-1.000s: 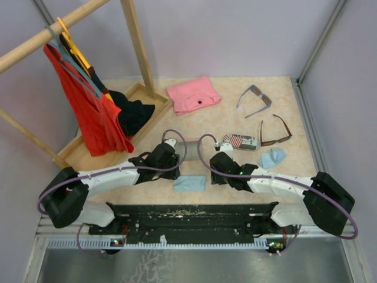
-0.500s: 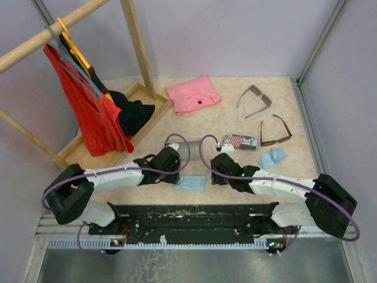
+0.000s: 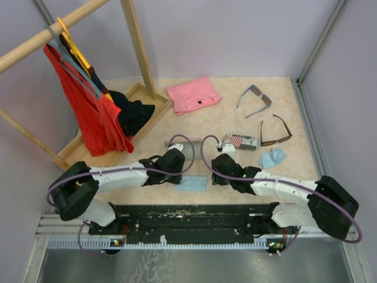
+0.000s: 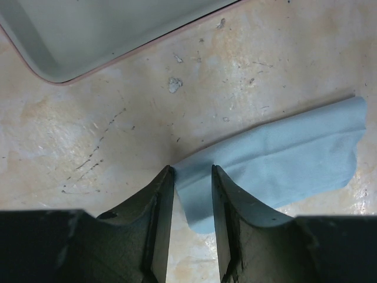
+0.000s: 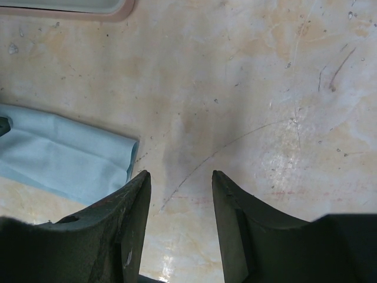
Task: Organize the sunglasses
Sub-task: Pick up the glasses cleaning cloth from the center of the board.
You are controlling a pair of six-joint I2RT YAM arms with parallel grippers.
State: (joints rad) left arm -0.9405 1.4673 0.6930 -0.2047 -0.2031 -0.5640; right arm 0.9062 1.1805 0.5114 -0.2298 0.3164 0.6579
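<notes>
While the grey-blue sunglasses (image 3: 254,99) and brown sunglasses (image 3: 275,132) lay upper right in the top view, left jaws straddled the blue cloth (image 4: 277,153), unclenched; right jaws gaped over counter (image 5: 265,88). Cloth-fetching, seemingly; next, a pinch.

We see a desk (image 3: 212,121) mottled in peach and cream, flecked with dark scratches. The grey-blue sunglasses (image 3: 254,97) carry dark lenses; the brown sunglasses (image 3: 275,132) carry brownish lenses. The oblong case (image 3: 241,141) shows red and white stripes beside a blue patch. The left cloth (image 3: 191,183) and the right cloth (image 3: 273,158) are plain light blue. The folded top (image 3: 193,94) is pink, the hanging garment (image 3: 88,112) red, the crumpled garment (image 3: 134,115) black, the hanger (image 3: 70,38) orange, the cables (image 3: 188,147) purple. The left gripper (image 4: 191,171) and the right gripper (image 5: 180,174) are dark grey-black.
</notes>
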